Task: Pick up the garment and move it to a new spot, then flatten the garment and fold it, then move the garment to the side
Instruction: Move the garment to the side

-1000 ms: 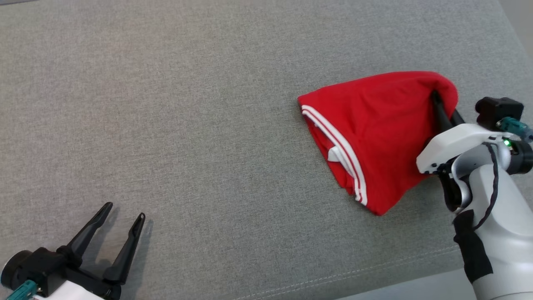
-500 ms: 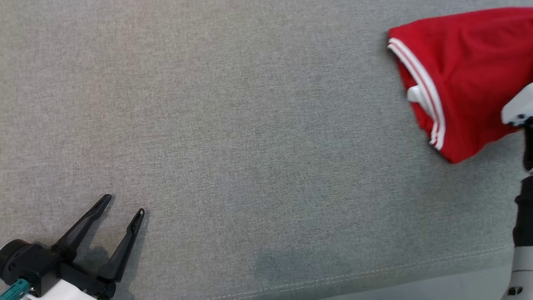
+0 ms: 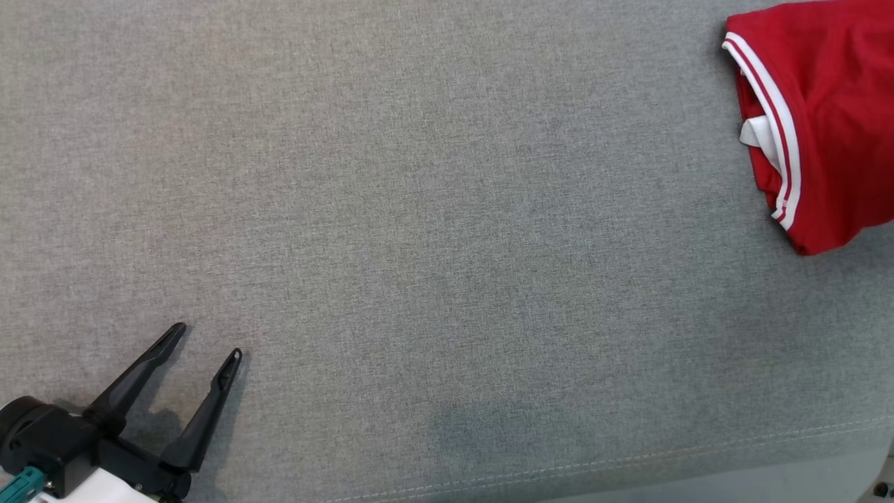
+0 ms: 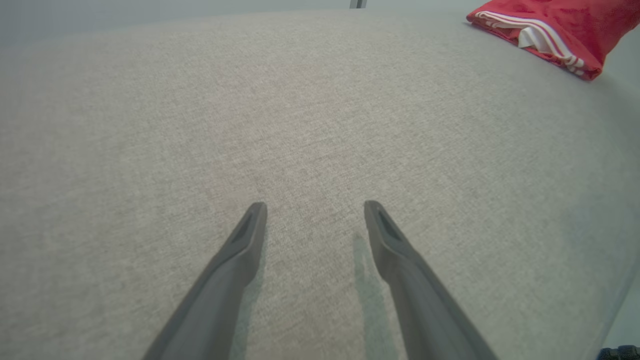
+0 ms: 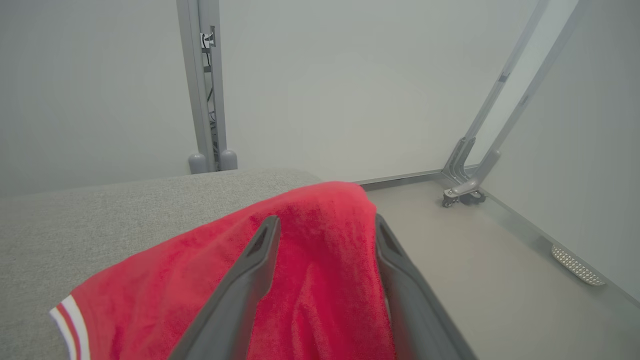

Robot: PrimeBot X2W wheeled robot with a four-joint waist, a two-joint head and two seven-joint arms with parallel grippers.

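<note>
Lying folded at the 2 o'clock corner of the head view, the red garment [image 3: 831,126] rests on a grey upholstered surface [image 3: 433,209], its white-striped hem [image 3: 775,105] turned toward 9 o'clock and a white label [image 3: 758,133] peeping from the opening. The left gripper [image 3: 209,340] sits at 7 o'clock, well apart from the cloth, its two dark fingers spread wide, holding nothing and pointing toward 1 o'clock over bare fabric. A stitched seam [image 3: 628,461] runs along the surface's edge at 5 o'clock. From the left wrist camera, the left gripper [image 4: 314,205] frames empty upholstery, with the garment [image 4: 555,20] far off at 1 o'clock. From the right wrist camera, the right gripper [image 5: 326,220] stands with its fingers parted and the garment [image 5: 200,280] humped up between them at the surface's end. The fingers appear to have no pinch on the cloth, though whether they brush it is hard to tell. Beyond, a metal post [image 5: 205,85] rises at 11 o'clock and a wheeled frame [image 5: 465,192] stands on the floor [image 5: 500,280] at 3 o'clock.
</note>
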